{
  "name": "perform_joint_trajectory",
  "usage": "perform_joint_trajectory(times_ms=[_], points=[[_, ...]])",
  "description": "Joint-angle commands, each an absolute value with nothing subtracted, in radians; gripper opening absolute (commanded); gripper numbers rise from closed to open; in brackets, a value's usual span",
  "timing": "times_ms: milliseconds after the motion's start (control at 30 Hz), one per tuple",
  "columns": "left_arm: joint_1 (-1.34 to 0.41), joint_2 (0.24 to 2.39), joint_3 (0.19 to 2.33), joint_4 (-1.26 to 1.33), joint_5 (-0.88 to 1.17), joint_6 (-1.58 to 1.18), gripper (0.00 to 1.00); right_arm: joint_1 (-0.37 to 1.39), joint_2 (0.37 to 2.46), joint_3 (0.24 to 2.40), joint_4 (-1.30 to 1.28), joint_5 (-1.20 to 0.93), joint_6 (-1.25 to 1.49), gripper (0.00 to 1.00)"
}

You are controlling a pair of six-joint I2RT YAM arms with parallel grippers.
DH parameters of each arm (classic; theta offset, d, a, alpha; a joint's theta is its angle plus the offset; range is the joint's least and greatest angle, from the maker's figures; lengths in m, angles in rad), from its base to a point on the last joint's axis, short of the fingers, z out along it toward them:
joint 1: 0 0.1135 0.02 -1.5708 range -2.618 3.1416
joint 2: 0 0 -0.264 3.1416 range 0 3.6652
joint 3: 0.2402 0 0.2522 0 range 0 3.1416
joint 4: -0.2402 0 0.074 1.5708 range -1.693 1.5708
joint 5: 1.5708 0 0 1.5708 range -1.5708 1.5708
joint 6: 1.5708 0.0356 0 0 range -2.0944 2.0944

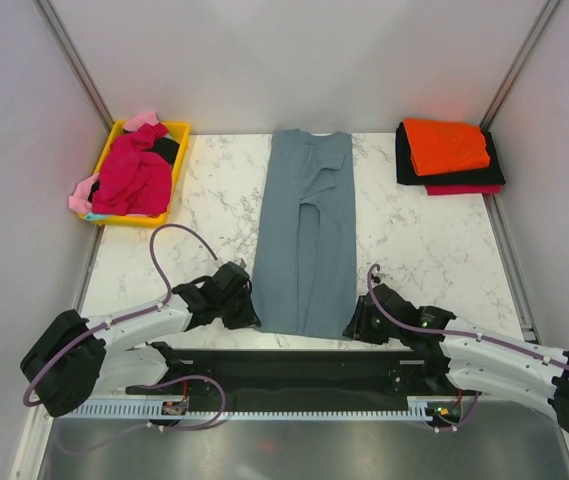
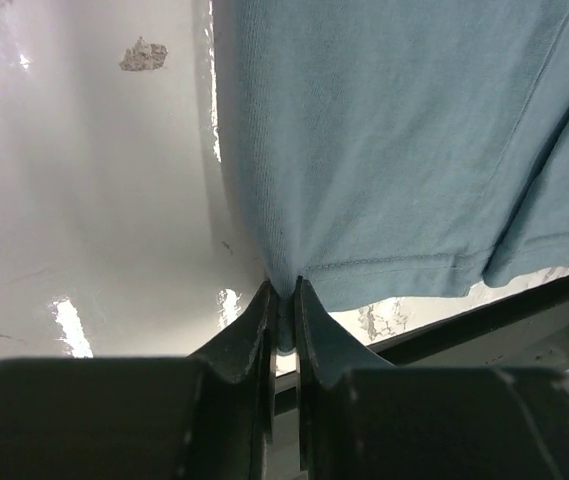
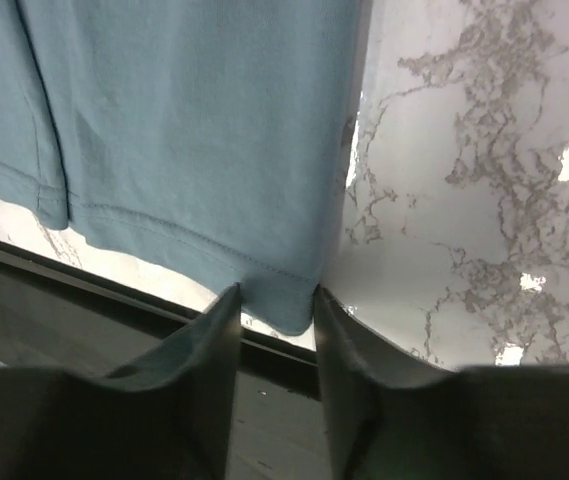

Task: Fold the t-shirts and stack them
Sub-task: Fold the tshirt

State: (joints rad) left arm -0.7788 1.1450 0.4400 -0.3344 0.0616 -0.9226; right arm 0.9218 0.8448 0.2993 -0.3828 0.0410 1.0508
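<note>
So the big blue-grey shirt [image 1: 307, 235] is laid out down the middle of the marble table [image 1: 414, 250]. It's folded lengthwise into a long narrow strip, collar end at the far side and hem at the near edge, right by the arms. You can see a seam down the middle where the two sides overlap

Both arms are down low at the hem end, one on each near corner. The left gripper [image 1: 247, 310] has the near left corner pinched. In its wrist cam the two dark fingers [image 2: 254, 325] are squeezed almost together, with a little bit of hem caught between them. The right gripper [image 1: 356, 325] sits at the near right corner, but there the fingers [image 3: 219, 340] stand apart. That corner of the hem sits in the gap between them and looks flat rather than squashed, so I'd call that one spread around the cloth, not clamped

Over in the far left corner there's the yellow tray [image 1: 177, 130] with a crumpled heap in it. That's a magenta shirt [image 1: 134, 175] on top, some pink shirt [image 1: 82, 195] hanging over the left rim and a bit of black cloth [image 1: 167, 150] showing at the back

Far right corner has the folded stack: orange shirt [image 1: 446, 145] on top, a black shirt [image 1: 404, 160] under it and a red shirt [image 1: 461, 189] peeking out at the bottom edge, well apart from the blue-grey one
</note>
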Motion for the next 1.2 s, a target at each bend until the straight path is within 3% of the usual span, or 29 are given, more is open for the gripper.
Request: perform_joint_trajectory(times_ms=[0,67,100,200,433,567,800,1033,1167], points=[[-0.792,1.138,0.422,-0.35,0.077,-0.948,0.1,0.933,0.867,0.278,-0.391,0.074,1.077,0.35],[-0.796,1.137,0.422,-0.348,0.08,-0.951,0.07,0.939,0.865,0.278,-0.391,0.078,1.078,0.25],[-0.799,1.134,0.423,-0.35,0.081,-0.953,0.03,0.937,0.861,0.276,-0.394,0.078,1.078,0.14],[-0.821,1.121,0.431,-0.351,0.086,-0.965,0.02,0.939,0.839,0.281,-0.416,0.087,1.069,0.0],[-1.023,1.089,0.546,-0.483,0.003,-1.065,0.02,0.946,0.706,0.423,-0.67,0.167,1.055,0.0],[-1.026,1.08,0.665,-0.596,-0.078,-1.039,0.02,0.945,0.719,0.549,-0.73,0.251,1.004,0.0],[-0.938,1.187,0.952,-0.765,-0.173,-0.907,0.02,0.902,0.978,0.831,-0.713,0.397,0.826,0.0],[-0.76,1.325,1.083,-0.718,-0.141,-0.738,0.02,0.639,1.185,0.957,-0.516,0.273,0.605,0.0],[-0.69,1.446,1.227,-0.712,-0.141,-0.672,0.02,0.58,1.345,1.057,-0.454,0.233,0.54,0.0]])
